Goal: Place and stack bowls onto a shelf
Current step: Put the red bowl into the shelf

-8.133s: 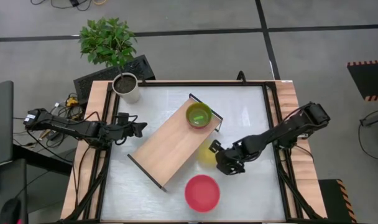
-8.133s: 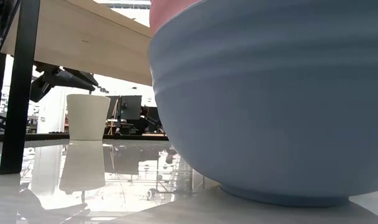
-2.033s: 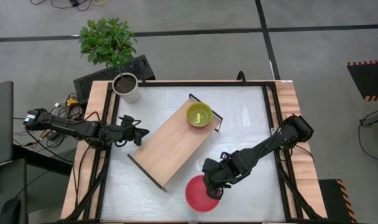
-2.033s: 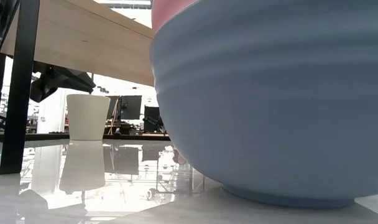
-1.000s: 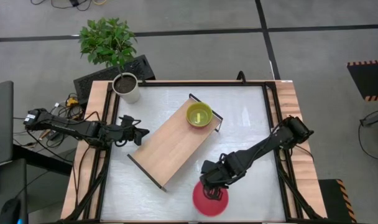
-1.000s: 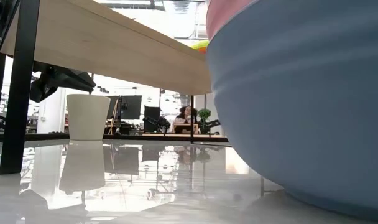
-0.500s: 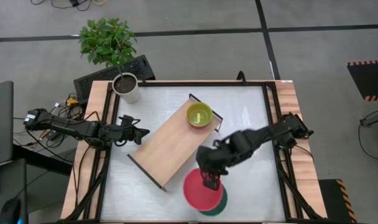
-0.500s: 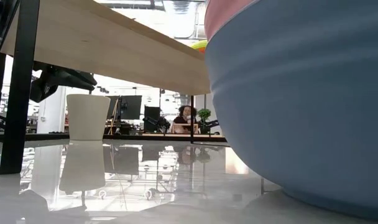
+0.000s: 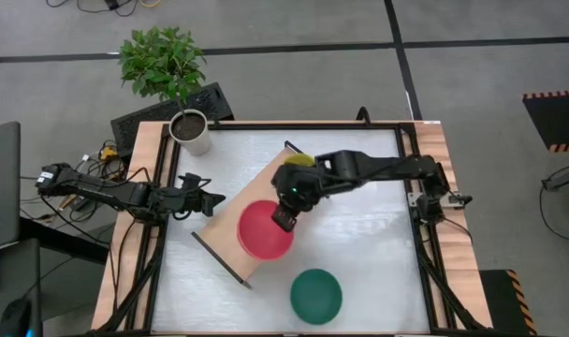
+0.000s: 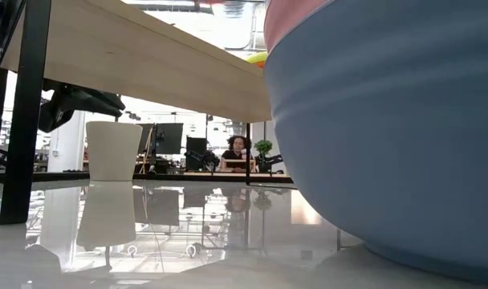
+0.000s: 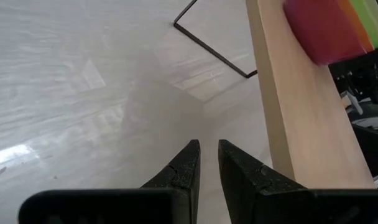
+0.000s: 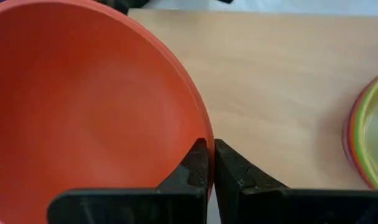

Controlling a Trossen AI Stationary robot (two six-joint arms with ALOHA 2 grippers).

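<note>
My right gripper (image 9: 284, 217) is shut on a large red bowl (image 9: 264, 230) over the near-left half of the shelf (image 9: 230, 217), a light wooden board on thin black end frames. A small yellow-green bowl nested in a small red one (image 12: 370, 138) sits on the shelf's far-right end, partly under my right arm in the high view. A teal bowl (image 9: 316, 294) rests on its base on the table near the near edge. My left gripper (image 11: 208, 163) hovers low beside the shelf's left long edge, its fingers a narrow gap apart, touching nothing. My right gripper pinches the red bowl's rim (image 12: 200, 132) on the side facing the shelf's far-right end, one finger (image 12: 195, 163) inside the bowl and the other outside. The fingers slant down from the far right. The bowl stays upright; whether its base touches the board I cannot tell.
A white plant pot (image 9: 191, 131) with soil stands at the table's far-left corner. In the low view a big blue-grey bowl wall (image 10: 388, 144) with a pink band above fills the right side. A person (image 10: 237, 149) sits in the room behind. Bare table lies right of the shelf.
My right gripper has lifted the red bowl out of the teal bowl at the table's near edge and carried it up and toward the far left, over the shelf. The teal bowl has stayed on the table, now uncovered.
</note>
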